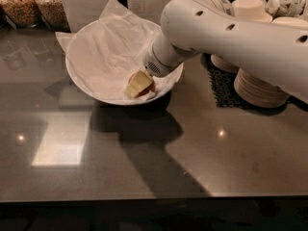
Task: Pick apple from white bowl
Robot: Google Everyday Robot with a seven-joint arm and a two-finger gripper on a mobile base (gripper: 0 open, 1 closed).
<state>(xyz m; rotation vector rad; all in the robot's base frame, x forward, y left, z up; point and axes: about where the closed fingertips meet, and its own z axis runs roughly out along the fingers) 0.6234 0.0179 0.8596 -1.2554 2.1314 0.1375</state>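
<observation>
Small round red apple (148, 88) is glimpsed low in the wide paper-lined white bowl (79, 83) on the dark desk (144, 167), partly covered by the hand (138, 83); its grip cannot be told.

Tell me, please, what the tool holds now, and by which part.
It cannot be told. The tool is low inside the white bowl, covering the apple; only a red edge of it shows.

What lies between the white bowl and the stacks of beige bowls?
Camera view: dark counter and the black mat's edge, with the arm spanning above. The gripper is down inside the white bowl.
</observation>
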